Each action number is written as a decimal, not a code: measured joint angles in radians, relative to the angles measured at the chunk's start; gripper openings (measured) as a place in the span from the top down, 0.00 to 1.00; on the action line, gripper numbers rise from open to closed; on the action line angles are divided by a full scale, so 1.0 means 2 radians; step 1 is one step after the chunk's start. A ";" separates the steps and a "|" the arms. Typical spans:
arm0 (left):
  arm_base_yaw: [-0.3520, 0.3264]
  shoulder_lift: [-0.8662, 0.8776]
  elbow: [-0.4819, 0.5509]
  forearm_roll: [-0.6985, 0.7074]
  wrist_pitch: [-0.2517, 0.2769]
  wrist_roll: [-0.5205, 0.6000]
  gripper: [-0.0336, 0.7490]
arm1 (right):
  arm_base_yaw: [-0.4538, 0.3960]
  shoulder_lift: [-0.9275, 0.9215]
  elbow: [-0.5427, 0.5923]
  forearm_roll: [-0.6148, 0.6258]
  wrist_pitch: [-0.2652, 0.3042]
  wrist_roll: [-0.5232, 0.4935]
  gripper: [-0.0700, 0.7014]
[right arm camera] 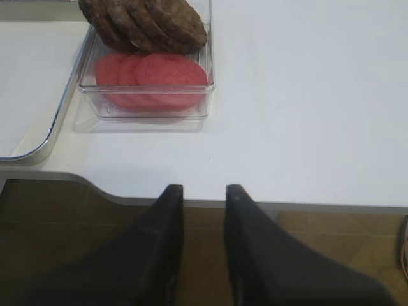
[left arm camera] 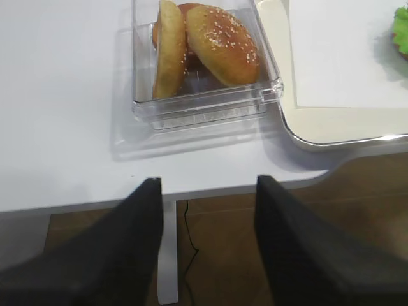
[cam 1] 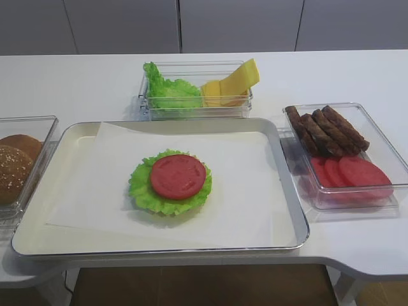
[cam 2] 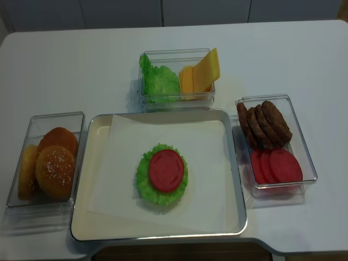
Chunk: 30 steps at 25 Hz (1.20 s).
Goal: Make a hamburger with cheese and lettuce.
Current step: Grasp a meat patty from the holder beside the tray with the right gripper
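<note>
Your hamburger (cam 1: 171, 182) sits mid-tray (cam 1: 290, 210) on white paper: frilly lettuce (cam 1: 141, 185) with a tomato slice (cam 1: 178, 176) on top, something brown beneath. The cheese (cam 1: 231, 84) leans in the far bin (cam 1: 194, 111), thin square slices standing on edge beside spare leaves. Expect it to be light, floppy and probably slick; pinch the raised top edge of one slice, gently, so the stack doesn't drag along. Both claws hover off the near table (cam 1: 95, 80) edge, empty: left claw (left arm camera: 207, 191) about half open, right claw (right arm camera: 204, 191) nearly together.
</note>
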 joint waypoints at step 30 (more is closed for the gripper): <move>0.000 0.000 0.000 0.000 0.000 0.000 0.51 | 0.000 0.000 0.000 0.000 0.000 0.000 0.58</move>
